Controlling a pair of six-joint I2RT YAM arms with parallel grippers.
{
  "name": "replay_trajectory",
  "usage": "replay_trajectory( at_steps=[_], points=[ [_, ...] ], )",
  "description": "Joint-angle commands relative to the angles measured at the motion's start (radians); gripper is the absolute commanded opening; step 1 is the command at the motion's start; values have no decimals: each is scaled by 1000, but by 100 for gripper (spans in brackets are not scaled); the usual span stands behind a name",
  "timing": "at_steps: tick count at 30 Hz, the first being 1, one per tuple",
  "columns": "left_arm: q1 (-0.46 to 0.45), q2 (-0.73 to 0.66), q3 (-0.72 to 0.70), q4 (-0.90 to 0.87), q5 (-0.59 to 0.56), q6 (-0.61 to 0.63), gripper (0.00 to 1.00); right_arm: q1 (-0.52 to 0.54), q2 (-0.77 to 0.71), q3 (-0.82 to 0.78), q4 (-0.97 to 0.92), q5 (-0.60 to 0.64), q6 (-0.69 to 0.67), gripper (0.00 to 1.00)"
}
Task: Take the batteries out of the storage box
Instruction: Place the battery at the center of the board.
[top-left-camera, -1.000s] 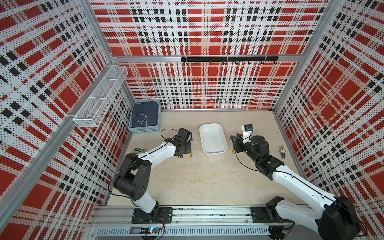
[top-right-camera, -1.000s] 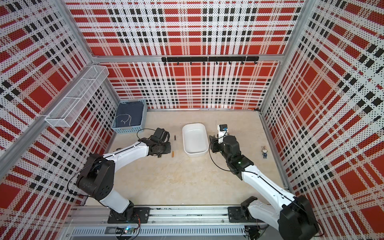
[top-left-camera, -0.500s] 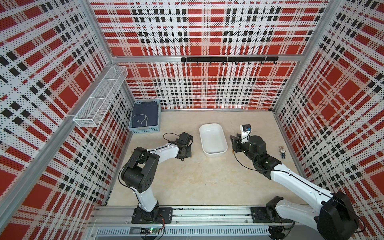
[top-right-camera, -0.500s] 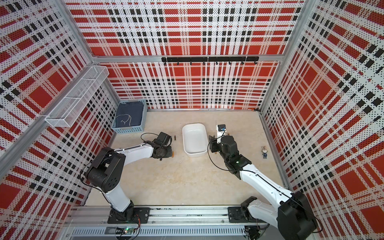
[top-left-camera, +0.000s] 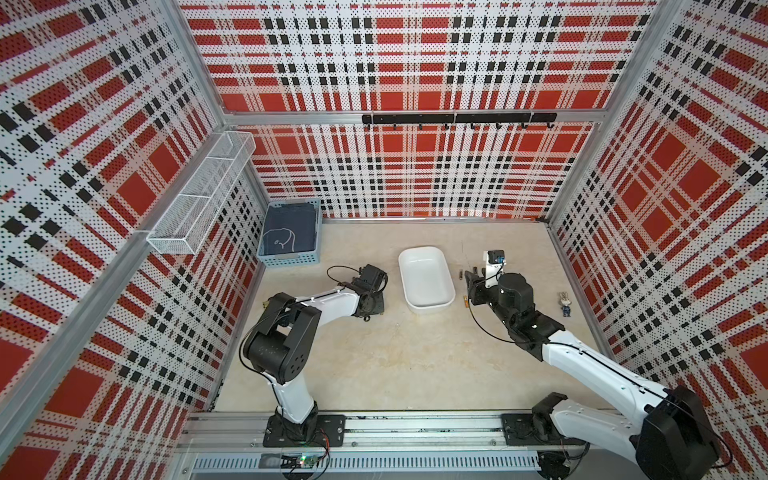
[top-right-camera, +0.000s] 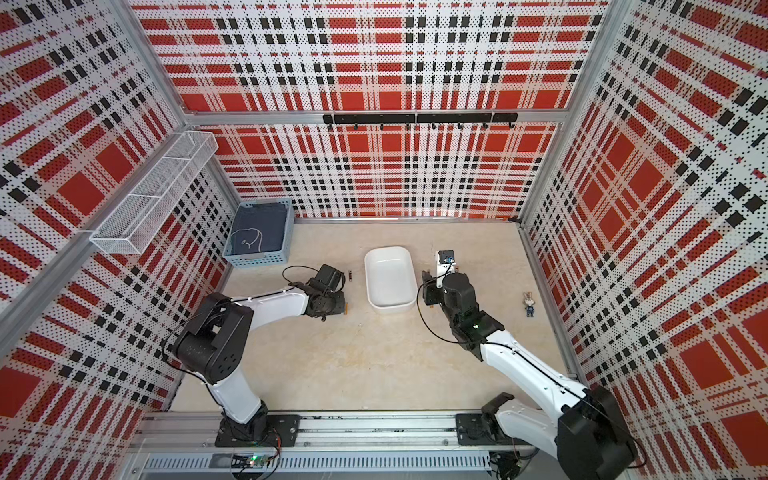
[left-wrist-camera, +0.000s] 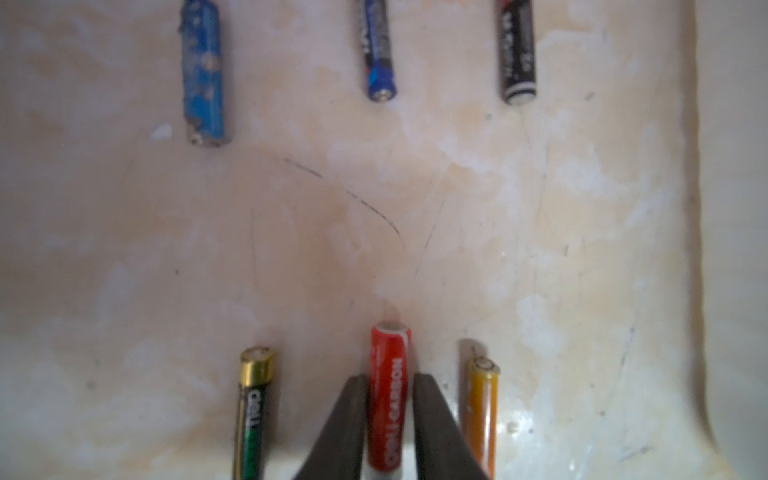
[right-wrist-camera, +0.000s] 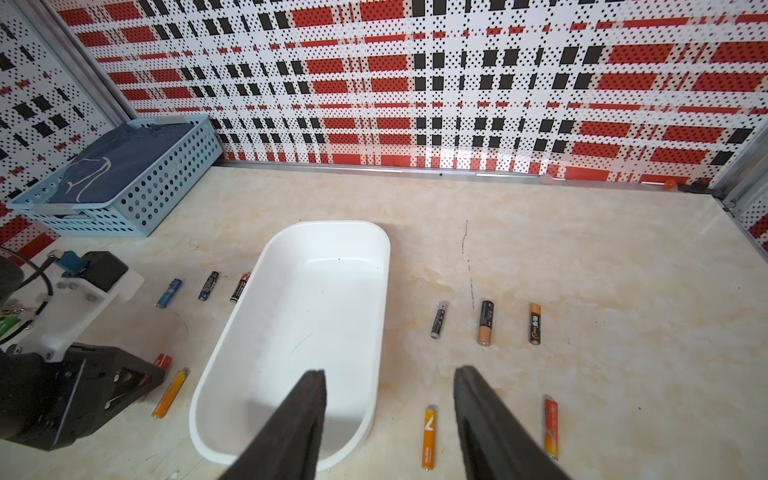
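Red battery (left-wrist-camera: 389, 357), end cropped, flanked by left gripper (left-wrist-camera: 390, 376).

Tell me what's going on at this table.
The white storage box is empty. The batteries lie in neat rows on the table on both sides of it. The left end effector is down at the table with a red battery between its fingers. Whether that battery is gripped or free I cannot tell. The right end effector hangs open and empty beside the box.
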Motion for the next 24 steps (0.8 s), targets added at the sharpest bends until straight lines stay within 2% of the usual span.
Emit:
replay_trajectory(
  at_steps=[1,8,9,10,18,21,24],
  points=[
    [-4,16,-13,0,-3,-1,34,8,-24,-12,29,24,-12,57],
    [-7,-17,33,-58,-16,5,48,8,-29,-1,28,43,-36,58],
    [-10,-30,49,-74,-22,8,58,9,-28,5,28,48,-42,58],
    [-12,-44,64,-91,-26,8,64,9,-28,11,27,53,-49,58],
    [-25,-200,269,-234,-99,23,64,7,-29,27,64,190,-102,60],
    [-7,-269,277,-222,-173,31,62,4,-34,18,93,260,-110,61],
    [9,-353,203,-142,-304,42,62,-14,-28,-8,126,369,-119,72]
  ],
)
